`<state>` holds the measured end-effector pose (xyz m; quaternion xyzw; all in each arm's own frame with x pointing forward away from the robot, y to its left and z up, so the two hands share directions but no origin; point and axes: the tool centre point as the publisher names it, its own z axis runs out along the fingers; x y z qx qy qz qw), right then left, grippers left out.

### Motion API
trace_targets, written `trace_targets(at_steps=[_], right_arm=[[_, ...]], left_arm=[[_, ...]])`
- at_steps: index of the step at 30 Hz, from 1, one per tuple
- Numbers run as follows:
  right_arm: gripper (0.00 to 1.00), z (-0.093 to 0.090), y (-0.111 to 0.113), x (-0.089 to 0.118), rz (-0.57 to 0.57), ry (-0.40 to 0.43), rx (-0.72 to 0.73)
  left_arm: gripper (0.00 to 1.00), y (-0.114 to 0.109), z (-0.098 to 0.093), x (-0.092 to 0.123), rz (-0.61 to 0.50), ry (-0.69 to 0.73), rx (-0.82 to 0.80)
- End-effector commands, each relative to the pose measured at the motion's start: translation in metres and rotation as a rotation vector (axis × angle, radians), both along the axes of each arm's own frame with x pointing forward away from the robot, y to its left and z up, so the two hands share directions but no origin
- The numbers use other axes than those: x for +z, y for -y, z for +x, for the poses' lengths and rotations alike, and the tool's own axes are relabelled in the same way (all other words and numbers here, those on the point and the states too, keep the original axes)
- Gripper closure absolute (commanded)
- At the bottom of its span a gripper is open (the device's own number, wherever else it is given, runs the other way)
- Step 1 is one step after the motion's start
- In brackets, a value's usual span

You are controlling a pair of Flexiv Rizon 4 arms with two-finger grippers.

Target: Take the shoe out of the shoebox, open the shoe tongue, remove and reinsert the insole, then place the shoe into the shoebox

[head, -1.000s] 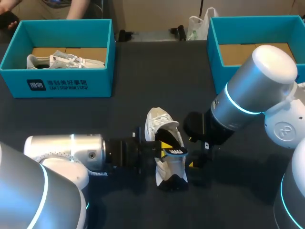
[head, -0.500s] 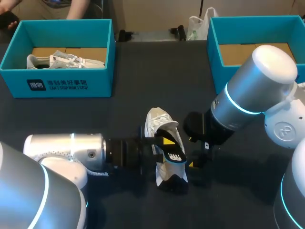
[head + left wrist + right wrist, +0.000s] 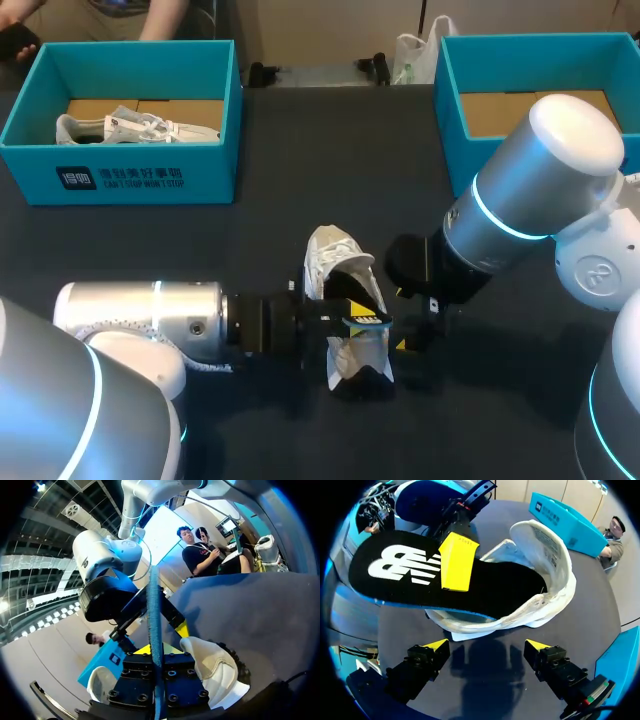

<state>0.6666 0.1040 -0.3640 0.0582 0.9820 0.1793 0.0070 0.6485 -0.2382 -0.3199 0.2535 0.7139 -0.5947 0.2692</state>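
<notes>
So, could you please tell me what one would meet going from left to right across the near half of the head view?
Left arm → white shoe with the insole sticking out of it → right arm.

The shoe (image 3: 547,545) is white with a black heel, and the insole (image 3: 485,587) is black on top with bold white lettering and bright blue along its edge and underside. The left hand (image 3: 352,312) and right hand (image 3: 487,647) are black with bright yellow tips, on silver arms ringed with glowing cyan. The counter (image 3: 330,150) is dark charcoal-blue, the left shoebox (image 3: 120,170) and right shoebox (image 3: 455,120) are teal with brown cardboard floors, and the left one bears black print.
</notes>
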Motion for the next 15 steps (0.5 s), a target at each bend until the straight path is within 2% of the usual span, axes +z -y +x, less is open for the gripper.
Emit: trace_targets(at_steps=[1,10,15], right_arm=[[0.0,-0.001,-0.001,-0.001,-0.003,0.002,-0.001],[0.0,-0.001,-0.001,-0.001,-0.003,0.002,-0.001],[0.0,-0.001,-0.001,-0.001,-0.003,0.002,-0.001]], left_arm=[[1.0,0.0,0.002,-0.004,-0.004,0.02,0.004],[1.0,0.001,0.017,-0.017,0.019,0.114,0.022],[1.0,0.001,0.028,-0.024,0.043,0.111,0.041]])
